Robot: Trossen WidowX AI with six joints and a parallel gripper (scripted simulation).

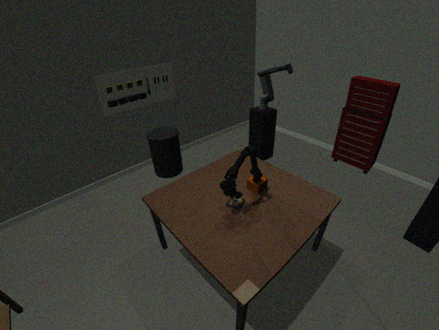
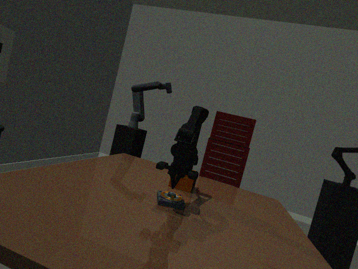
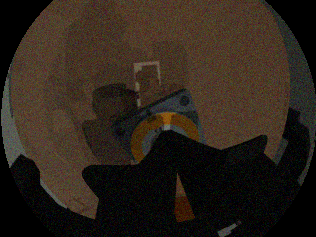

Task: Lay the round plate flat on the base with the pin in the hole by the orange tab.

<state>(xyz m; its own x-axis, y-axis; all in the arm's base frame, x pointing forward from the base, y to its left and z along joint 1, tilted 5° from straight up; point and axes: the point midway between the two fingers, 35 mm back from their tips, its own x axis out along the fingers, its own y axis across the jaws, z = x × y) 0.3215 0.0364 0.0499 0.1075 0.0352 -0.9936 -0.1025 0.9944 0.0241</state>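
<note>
My gripper [image 1: 238, 195] [image 2: 173, 187] [image 3: 166, 135] is shut and empty. In the exterior view its tips are just above and behind the plate, with a small gap. The round plate [image 1: 235, 200] [image 2: 163, 194] [image 3: 139, 141], an orange ring with a grey middle, sits on the blue-grey base [image 1: 235, 205] [image 2: 170, 204] [image 3: 172, 104]. It looks close to flat, but a slight tilt cannot be ruled out. A brighter orange patch, likely the tab [image 3: 167, 118], is at the ring's upper edge in the wrist view. The fingers hide the plate's lower part there. The pin and its hole cannot be made out.
The arm's orange mount [image 1: 256, 185] [image 2: 185, 183] stands behind the base on the brown table [image 1: 269, 230] [image 2: 86, 225]. A pale outline [image 3: 147, 63] shows beyond the base in the wrist view. A pale square [image 1: 246, 291] lies at the table's near corner.
</note>
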